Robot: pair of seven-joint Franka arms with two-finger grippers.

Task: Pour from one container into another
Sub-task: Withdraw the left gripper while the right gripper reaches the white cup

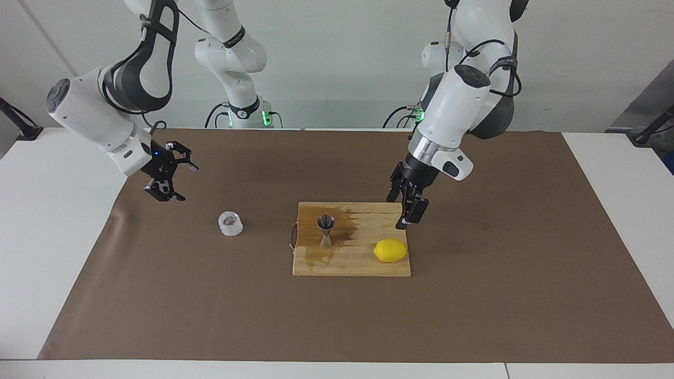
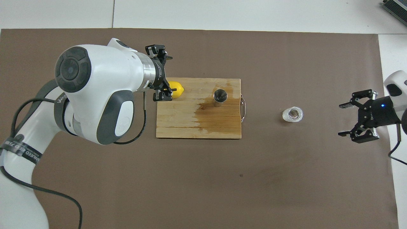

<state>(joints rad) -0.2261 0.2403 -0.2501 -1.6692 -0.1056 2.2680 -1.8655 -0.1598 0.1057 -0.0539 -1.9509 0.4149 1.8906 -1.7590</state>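
The small clear textured glass cup (image 1: 230, 223) (image 2: 293, 114) stands upright on the brown mat, toward the right arm's end. The steel hourglass jigger (image 1: 326, 230) (image 2: 220, 96) stands upright on the wooden board (image 1: 358, 263) (image 2: 178, 124), in a dark wet patch. My left gripper (image 1: 403, 213) (image 2: 168, 73) hangs open and empty over the board's edge at the left arm's end, close to the lemon (image 1: 390, 250) (image 2: 177, 89). My right gripper (image 1: 171, 177) (image 2: 343, 120) is open and empty above the mat, a hand's width from the cup, fingers turned toward it.
A brown mat (image 1: 474, 316) covers most of the white table. The board has a metal handle (image 2: 244, 107) on the side facing the cup. The left arm's bulky white links (image 2: 95, 95) hang over the mat beside the board.
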